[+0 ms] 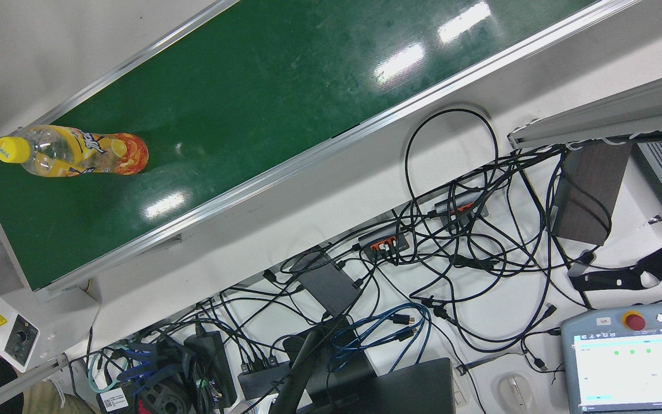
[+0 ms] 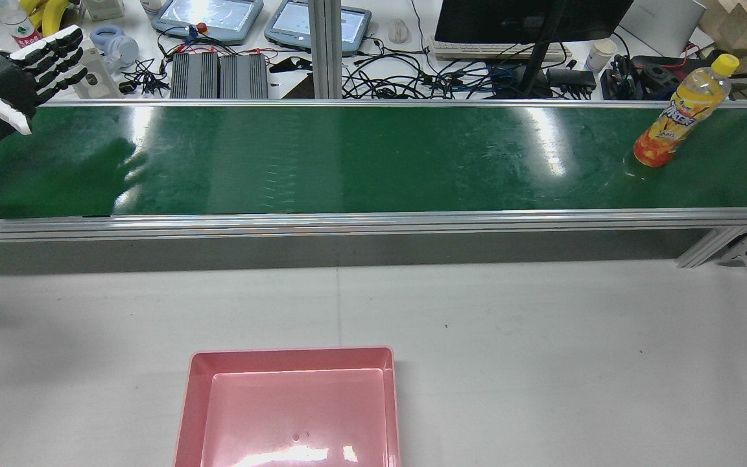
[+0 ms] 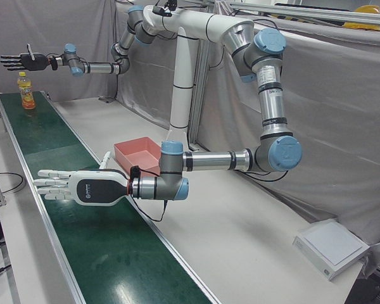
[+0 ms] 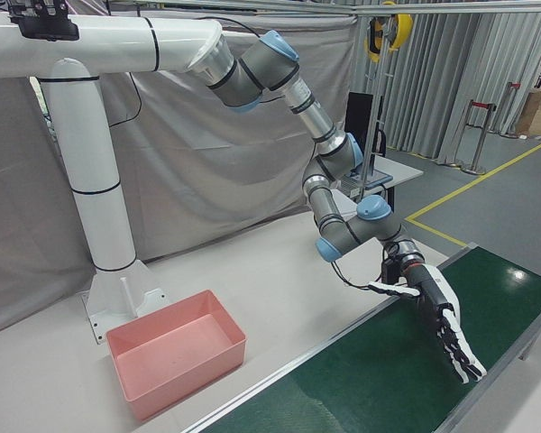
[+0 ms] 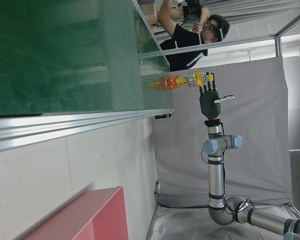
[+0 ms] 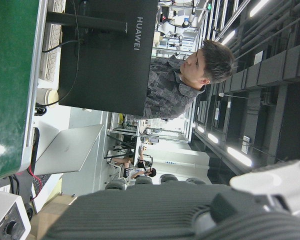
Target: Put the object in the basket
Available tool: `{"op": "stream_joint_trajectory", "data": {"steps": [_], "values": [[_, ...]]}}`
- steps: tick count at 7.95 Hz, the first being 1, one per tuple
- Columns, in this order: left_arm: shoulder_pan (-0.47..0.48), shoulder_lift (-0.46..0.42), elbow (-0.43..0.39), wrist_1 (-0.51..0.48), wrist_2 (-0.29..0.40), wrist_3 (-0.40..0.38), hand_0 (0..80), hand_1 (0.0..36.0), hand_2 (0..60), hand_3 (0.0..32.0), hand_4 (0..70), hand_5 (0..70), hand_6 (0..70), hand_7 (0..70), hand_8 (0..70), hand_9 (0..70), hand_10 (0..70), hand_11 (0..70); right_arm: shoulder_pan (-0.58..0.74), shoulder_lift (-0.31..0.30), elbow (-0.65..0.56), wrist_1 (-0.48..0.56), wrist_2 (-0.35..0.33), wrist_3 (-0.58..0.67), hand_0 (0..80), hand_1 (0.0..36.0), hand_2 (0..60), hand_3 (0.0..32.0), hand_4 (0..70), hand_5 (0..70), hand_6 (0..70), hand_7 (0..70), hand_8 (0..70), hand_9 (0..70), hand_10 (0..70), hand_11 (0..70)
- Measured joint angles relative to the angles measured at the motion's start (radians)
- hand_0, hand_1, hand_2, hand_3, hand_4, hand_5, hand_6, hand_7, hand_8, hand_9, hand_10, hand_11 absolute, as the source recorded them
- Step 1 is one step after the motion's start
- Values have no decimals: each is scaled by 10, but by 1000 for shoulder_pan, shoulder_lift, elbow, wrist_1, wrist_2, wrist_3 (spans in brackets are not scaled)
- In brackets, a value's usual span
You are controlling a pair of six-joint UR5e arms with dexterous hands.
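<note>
An orange drink bottle (image 2: 675, 120) with a yellow cap stands upright near the right end of the green belt (image 2: 347, 159); it also shows in the front view as the bottle (image 1: 72, 150). The pink basket (image 2: 292, 351) sits empty on the white table in front of the belt. My left hand (image 2: 4, 84) hovers open over the belt's far left end, fingers spread, a long way from the bottle. My right hand (image 3: 22, 61) hangs open just above and beside the bottle (image 3: 27, 90), not touching it. The right hand (image 4: 437, 316) has its fingers stretched out past the belt's end.
Beyond the belt lies a desk with cables, teach pendants (image 2: 208, 16) and a monitor (image 2: 529, 19). A person (image 5: 190, 35) stands past the belt's end. The white pedestal (image 4: 99, 207) rises behind the basket (image 4: 189, 370).
</note>
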Motion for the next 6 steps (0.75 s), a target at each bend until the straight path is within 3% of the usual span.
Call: {"op": "stream_joint_trajectory", "data": {"steps": [6], "values": [[0, 0, -1, 0, 0, -3, 541, 17, 0, 0, 80, 64, 0, 0, 0, 0, 31, 58, 0, -1, 0, 0, 0, 0, 0, 0, 0, 0, 0, 0, 0, 0, 0, 0, 0, 0]]}}
